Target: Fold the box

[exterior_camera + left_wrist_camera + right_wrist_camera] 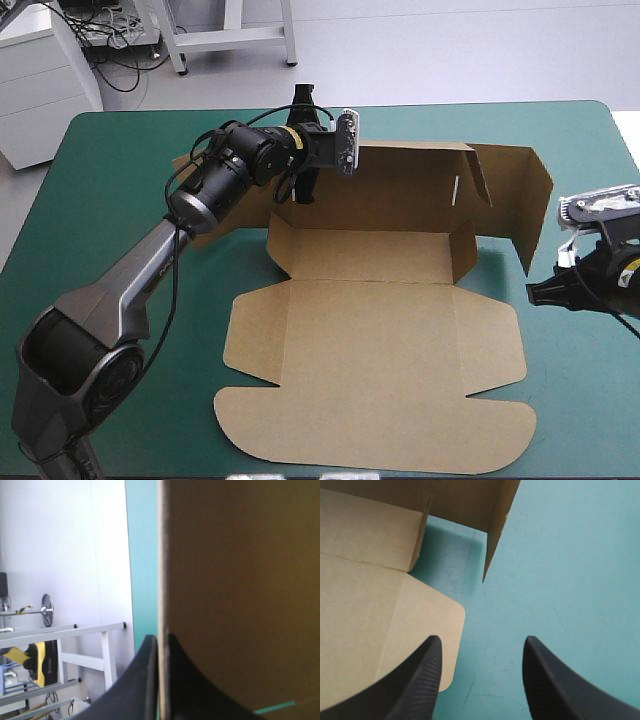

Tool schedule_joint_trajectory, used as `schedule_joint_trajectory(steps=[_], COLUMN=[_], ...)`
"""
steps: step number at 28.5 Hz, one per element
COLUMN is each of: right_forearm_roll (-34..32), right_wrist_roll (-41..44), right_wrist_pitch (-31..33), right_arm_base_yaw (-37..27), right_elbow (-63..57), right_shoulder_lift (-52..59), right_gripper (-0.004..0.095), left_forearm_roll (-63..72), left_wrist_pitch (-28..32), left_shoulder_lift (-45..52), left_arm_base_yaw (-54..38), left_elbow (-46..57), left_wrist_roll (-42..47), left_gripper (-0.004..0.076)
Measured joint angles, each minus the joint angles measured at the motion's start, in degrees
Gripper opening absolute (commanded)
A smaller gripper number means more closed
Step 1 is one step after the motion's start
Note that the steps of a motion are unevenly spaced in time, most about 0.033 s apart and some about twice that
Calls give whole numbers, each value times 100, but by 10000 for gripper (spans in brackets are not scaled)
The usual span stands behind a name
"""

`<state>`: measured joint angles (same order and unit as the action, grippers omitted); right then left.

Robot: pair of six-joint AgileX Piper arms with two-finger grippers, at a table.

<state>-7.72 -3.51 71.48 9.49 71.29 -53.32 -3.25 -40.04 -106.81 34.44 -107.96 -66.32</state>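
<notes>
The brown box point(370, 370) lay in the middle of the teal-green worktop point(120, 200). Its lid was flat on the near side and its back wall point(400, 190) stood up on the far side. The left gripper point(300, 185) was pinched almost shut on the left end of that back wall, with the board squeezed between its black fingers point(135, 690). The right gripper point(481, 642) was partly open and held nothing. It hung over the bare cover just beside the box's right edge, near the tall side flap point(525, 200). I think the step was to get the walls up and tucked. To do it well, the left gripper should hold the wall straight and not pull hard, so the board would not bend or slide. The right gripper should push the side flap in slowly.
</notes>
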Motion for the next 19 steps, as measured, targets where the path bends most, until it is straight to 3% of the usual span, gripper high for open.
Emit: schedule_joint_trajectory(steps=[11,19], right_forearm_roll=[0,17], right_wrist_roll=[123,201], right_wrist_pitch=[-123,-362], right_arm_base_yaw=[0,0], right_elbow=[-89,-89], right_shoulder_lift=[106,106], right_gripper=[454,454], left_forearm_roll=[-1827,-4191], left_wrist_pitch=[1092,1494], left_shoulder_lift=[1042,1387], left_arm_base_yaw=[565,1082], left_elbow=[2036,3010], left_wrist_roll=[2040,4284], left_gripper=[-32,-32])
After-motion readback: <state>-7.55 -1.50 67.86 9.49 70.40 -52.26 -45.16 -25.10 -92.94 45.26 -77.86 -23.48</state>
